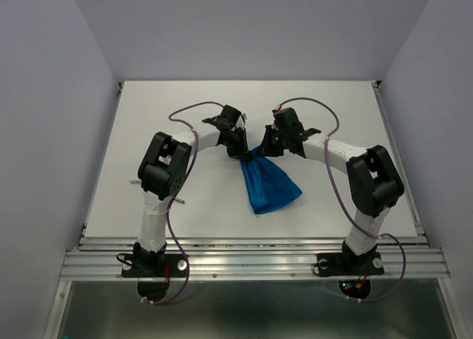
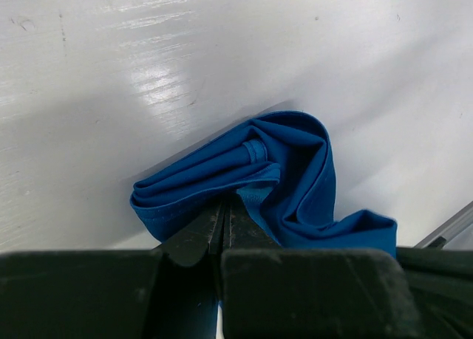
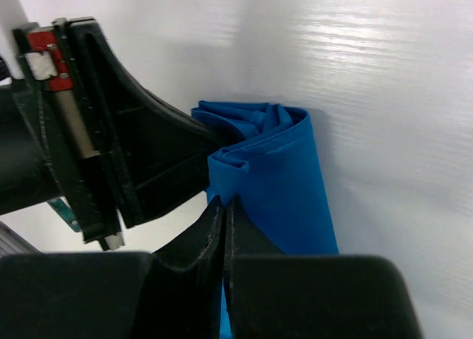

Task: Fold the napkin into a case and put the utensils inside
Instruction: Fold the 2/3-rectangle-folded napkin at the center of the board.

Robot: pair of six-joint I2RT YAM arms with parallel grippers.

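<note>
— At the table's [image 1: 185, 117] middle: napkin [image 1: 270, 184] bunched, its 12 o'clock corner pinched by left gripper [image 1: 242, 153] and right gripper [image 1: 260, 151], both clenched on cloth.
— Room?
— Open tabletop toward 9, 12 and 3 o'clock edges.
— Hidden?
— Inner layers, tucked inside folds; near end cut off in wrist views.

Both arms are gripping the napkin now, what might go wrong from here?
1. The left gripper and right gripper pinch the same bunched end of the napkin, nearly touching; a careless move could knock them together.
2. It is gathered in loose layers, so one may slip free and skew the fold.
</note>
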